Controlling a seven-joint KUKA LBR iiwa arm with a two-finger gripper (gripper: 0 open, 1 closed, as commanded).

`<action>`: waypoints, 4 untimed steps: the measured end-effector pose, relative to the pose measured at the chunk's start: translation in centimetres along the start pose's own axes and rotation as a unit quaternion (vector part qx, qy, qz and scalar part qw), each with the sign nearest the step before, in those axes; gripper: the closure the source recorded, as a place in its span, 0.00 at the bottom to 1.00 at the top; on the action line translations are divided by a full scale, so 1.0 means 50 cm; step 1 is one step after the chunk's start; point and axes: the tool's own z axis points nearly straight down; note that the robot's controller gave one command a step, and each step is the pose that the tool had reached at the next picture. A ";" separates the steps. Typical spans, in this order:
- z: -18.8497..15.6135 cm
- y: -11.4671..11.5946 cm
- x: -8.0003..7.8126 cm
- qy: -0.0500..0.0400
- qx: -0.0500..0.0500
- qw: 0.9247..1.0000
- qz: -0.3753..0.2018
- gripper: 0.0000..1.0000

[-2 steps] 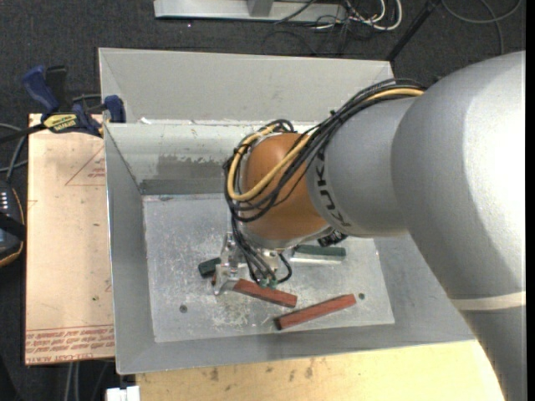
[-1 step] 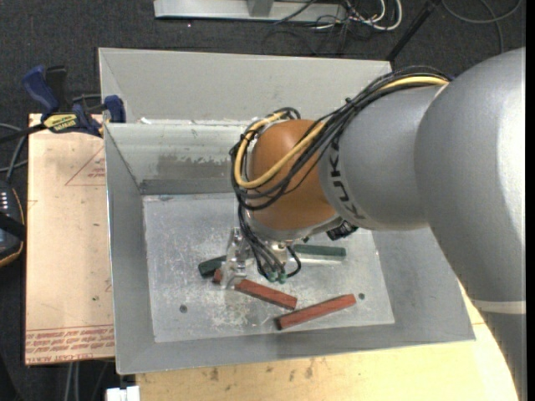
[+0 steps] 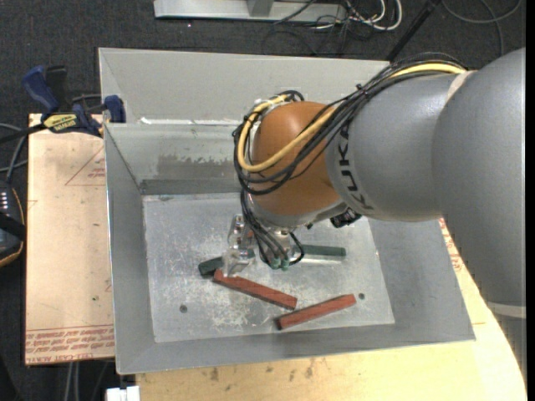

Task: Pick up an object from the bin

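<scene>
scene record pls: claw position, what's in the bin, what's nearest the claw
bin: grey metal bin
claw: low over the bin floor, near the middle, below the arm's orange cover
nearest: small dark green block just left of the claw; long red-brown flat stick just in front of it
others: second red-brown flat stick front right; dark green stick right of the claw, partly hidden by the arm
grasp: cannot tell

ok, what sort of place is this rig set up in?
Probably a robotics lab, set up as a bin-picking test cell. A KUKA arm reaches into a grey metal bin with a few reddish sticks in it, and loose cables trail behind.
</scene>
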 end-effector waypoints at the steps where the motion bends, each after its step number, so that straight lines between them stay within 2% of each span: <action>1: 0.008 0.000 -0.001 0.001 0.000 1.000 0.001 1.00; 2: 0.132 -0.072 -0.085 -0.006 -0.002 1.000 0.028 0.00; 3: 0.133 -0.073 -0.085 -0.007 -0.003 1.000 0.029 0.00; 4: 0.131 -0.086 -0.119 0.001 -0.001 1.000 -0.020 0.00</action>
